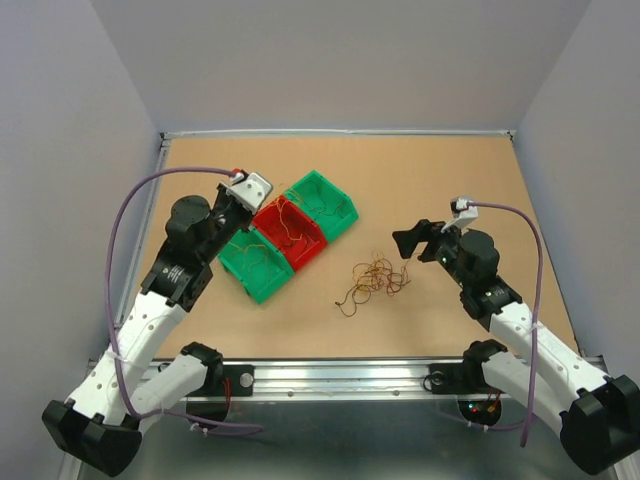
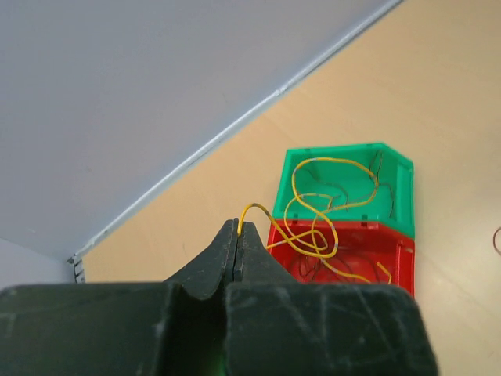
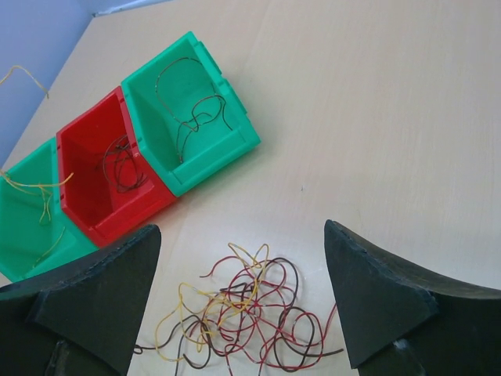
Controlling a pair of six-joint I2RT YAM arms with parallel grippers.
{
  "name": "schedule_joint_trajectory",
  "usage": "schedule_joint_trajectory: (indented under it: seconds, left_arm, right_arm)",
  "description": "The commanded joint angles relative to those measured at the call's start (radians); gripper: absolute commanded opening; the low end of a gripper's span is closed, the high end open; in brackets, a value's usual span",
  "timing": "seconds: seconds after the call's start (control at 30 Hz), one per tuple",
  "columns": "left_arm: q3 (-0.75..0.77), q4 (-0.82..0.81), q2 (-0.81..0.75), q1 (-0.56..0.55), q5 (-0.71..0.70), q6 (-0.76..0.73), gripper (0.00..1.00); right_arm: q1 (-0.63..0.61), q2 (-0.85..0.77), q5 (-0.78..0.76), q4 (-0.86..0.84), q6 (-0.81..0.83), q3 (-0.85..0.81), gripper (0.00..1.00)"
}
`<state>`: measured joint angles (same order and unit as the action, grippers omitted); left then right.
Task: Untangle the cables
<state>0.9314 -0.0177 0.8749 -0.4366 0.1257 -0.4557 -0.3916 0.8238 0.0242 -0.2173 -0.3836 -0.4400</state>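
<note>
1. Enclosure. Plain grey walls (image 1: 340, 60) close the workspace on three sides and meet the table (image 1: 450, 180) along a pale strip at its far edge. The table top is a flat, tan board.

2. Arms. The left arm (image 1: 150, 320) reaches towards the far left. The right arm (image 1: 520, 330) reaches in from the right towards the middle of the table.

3. Bins. Three open bins stand touching in a diagonal row left of centre: the near green bin (image 1: 255, 265), the red bin (image 1: 290, 232) and the far green bin (image 1: 325, 205). Each holds a few loose strands.

4. Right gripper (image 3: 243, 231). The jaws stand wide apart with nothing between them. In the right wrist view, the clump (image 3: 243, 313) of red, yellow and dark cables lies on the table in line with the gap, not touching either finger. In the top view, the clump (image 1: 375, 278) lies just left of this gripper (image 1: 415, 240), between it and the bins.

5. Left gripper (image 2: 239, 231). The jaws are closed, and the fingertips pinch one end of the yellow cable (image 2: 313, 235). From the tips, this cable arches over and loops across the red bin (image 2: 344, 251) and the far green bin (image 2: 344, 188). In the top view, this gripper (image 1: 240, 200) sits at the left side of the row of bins, well apart from the clump.
</note>
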Motion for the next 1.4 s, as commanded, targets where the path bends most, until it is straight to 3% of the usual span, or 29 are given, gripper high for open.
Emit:
schedule_joint_trajectory:
  seconds: [0.0,0.3,0.6,0.8,1.2,1.37]
  left_arm:
    - [-0.072,0.016,-0.109,0.033,0.072,-0.089,0.00]
    - [-0.158,0.165,-0.267,0.044,0.111,-0.132,0.00]
    - [-0.181,0.350,-0.346,0.044,-0.018,-0.173,0.00]
    - [-0.212,0.377,-0.356,0.044,-0.110,-0.242,0.00]
    - [-0.302,0.273,-0.090,0.064,-0.090,-0.339,0.00]
    - [-0.347,0.180,0.079,0.067,-0.167,-0.414,0.00]
  right_arm:
    - [-0.004,0.002,-0.018,-0.016,0.005,-0.003,0.90]
    - [-0.004,0.005,0.000,-0.016,0.008,-0.005,0.91]
    - [-0.004,0.009,0.013,-0.014,0.015,-0.006,0.91]
    - [-0.004,0.012,0.023,-0.014,0.017,-0.008,0.91]
    - [-0.004,0.005,0.034,-0.013,0.020,-0.006,0.91]
    - [-0.004,0.008,0.039,-0.013,0.020,-0.008,0.91]
